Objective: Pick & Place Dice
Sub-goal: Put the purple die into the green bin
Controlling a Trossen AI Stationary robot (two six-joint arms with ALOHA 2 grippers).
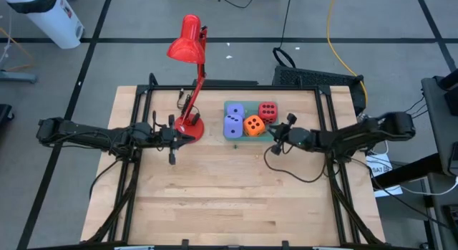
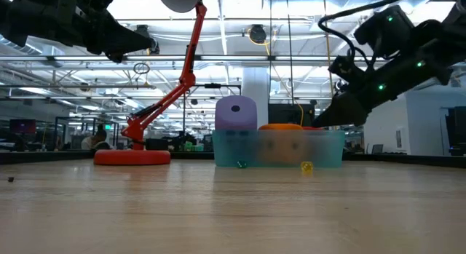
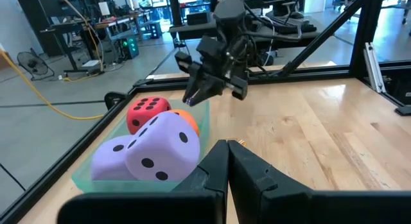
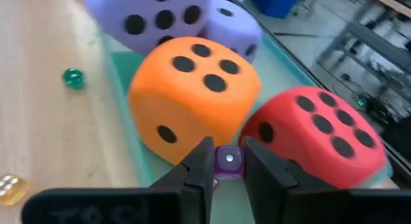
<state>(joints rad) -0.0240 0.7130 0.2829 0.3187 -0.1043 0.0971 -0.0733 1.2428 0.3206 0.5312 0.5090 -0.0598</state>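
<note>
We see the right pincer (image 4: 223,161) holding a tiny purple die (image 4: 228,161) over the green tray (image 1: 250,137), just before the orange die (image 4: 192,99) and red die (image 4: 318,134). Two lavender dice (image 1: 233,119) sit stacked there. The left pincer (image 3: 226,161) is closed near the lamp (image 1: 189,78).
</note>
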